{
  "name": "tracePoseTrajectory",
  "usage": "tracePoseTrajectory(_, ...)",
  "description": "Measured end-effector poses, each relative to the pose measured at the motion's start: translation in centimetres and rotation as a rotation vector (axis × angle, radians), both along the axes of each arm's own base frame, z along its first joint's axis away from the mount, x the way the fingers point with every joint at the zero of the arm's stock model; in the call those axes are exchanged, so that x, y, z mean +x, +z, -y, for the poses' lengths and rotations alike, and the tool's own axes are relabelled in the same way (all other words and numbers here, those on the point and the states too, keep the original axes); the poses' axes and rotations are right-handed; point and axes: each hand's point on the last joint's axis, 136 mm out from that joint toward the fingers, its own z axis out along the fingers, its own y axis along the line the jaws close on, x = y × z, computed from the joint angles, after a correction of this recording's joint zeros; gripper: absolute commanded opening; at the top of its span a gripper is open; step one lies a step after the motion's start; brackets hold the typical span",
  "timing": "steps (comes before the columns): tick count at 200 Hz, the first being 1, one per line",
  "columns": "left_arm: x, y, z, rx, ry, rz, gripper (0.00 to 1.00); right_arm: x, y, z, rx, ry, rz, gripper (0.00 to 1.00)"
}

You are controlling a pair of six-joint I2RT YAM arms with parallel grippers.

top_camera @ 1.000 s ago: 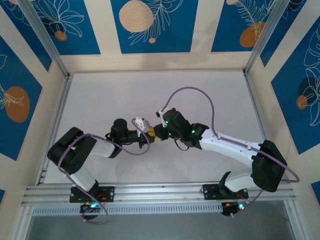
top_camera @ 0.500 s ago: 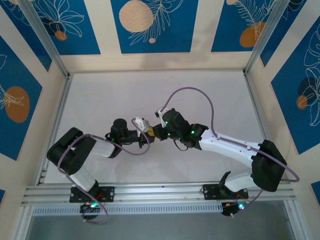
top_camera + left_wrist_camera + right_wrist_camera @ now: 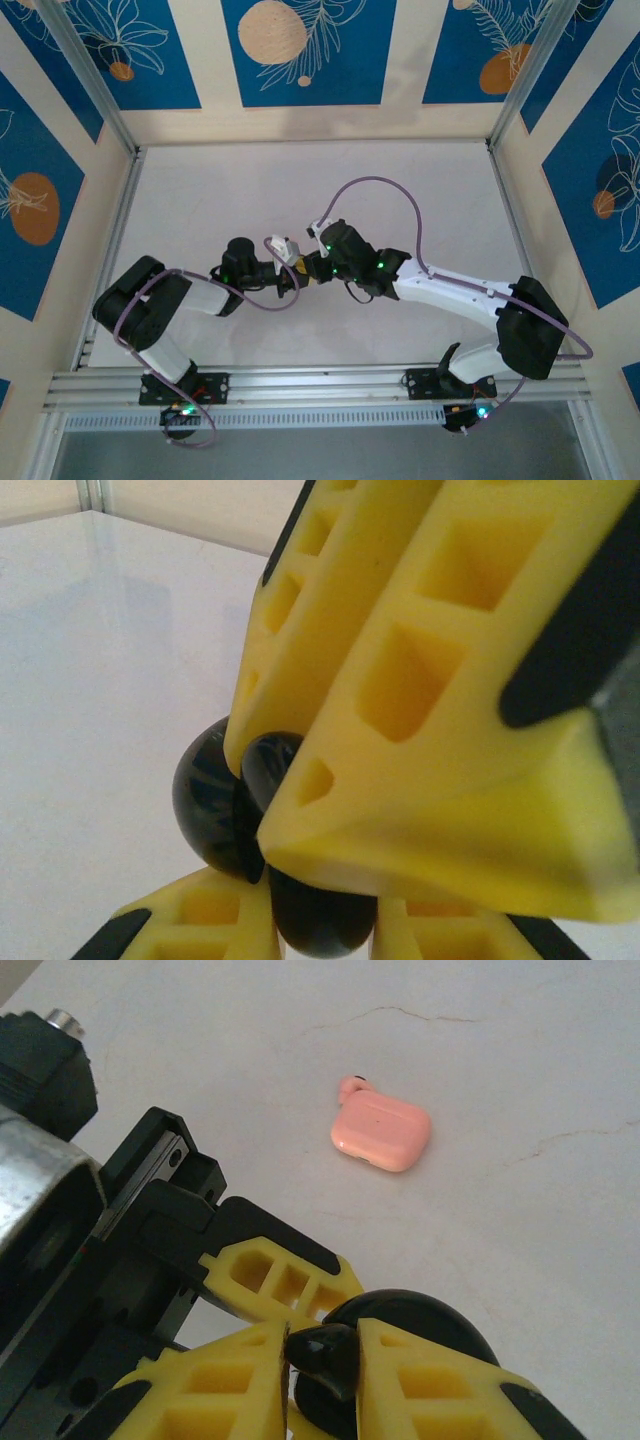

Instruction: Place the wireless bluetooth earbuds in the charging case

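Left arm (image 3: 150, 310): reaches from its base at the near left edge toward the middle of the table (image 3: 220, 200). Left gripper (image 3: 318, 908): yellow fingers, jaws clamped on the lower edge of a glossy black disc (image 3: 205, 800), which is lifted clear of the table. Disc: round and dark, held by the left gripper; its full outline is hidden behind the fingers. Right gripper (image 3: 322, 1360): yellow fingers, tip to tip with the left gripper at mid-table, jaws closed tight on a small separate black piece against the same disc, one finger of the left gripper just beside them. Right arm (image 3: 460, 290): stretches from its base at the near right edge leftward to the meeting point, a purple cable looping above it. Case (image 3: 381, 1133): salmon-pink rounded-square box, lid shut, lying flat on the white table, apart from both grippers and beyond them in the right wrist view. Earbud (image 3: 350, 1085): tiny pale pink piece on the table, touching the case's far left corner, outside the case; whether a second earbud is present cannot be told.
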Motion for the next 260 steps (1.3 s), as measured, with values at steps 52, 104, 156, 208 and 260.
tracePoseTrajectory(52, 0.0, 0.1, 0.0, 0.0, 0.001, 0.002, 0.21, 0.0, -0.1, 0.1, -0.004, -0.009, -0.002, 0.26)
tracePoseTrajectory(104, 0.2, 0.5, -0.1, -0.005, 0.011, 0.02, 0.21, -0.9, 0.0, 0.3, 0.028, -0.014, -0.047, 0.38)
tracePoseTrajectory(156, 0.3, 1.3, 0.0, -0.022, 0.014, 0.052, 0.21, -1.4, 1.2, 0.6, 0.093, -0.026, -0.078, 0.52)
tracePoseTrajectory(208, 0.4, 1.6, 0.0, -0.028, 0.016, 0.069, 0.21, -1.7, 2.2, 1.5, 0.158, -0.044, -0.103, 0.58)
tracePoseTrajectory(260, 0.5, 1.6, 0.0, -0.02, 0.02, 0.118, 0.21, -1.8, 5.6, 2.6, 0.273, -0.056, -0.089, 0.58)
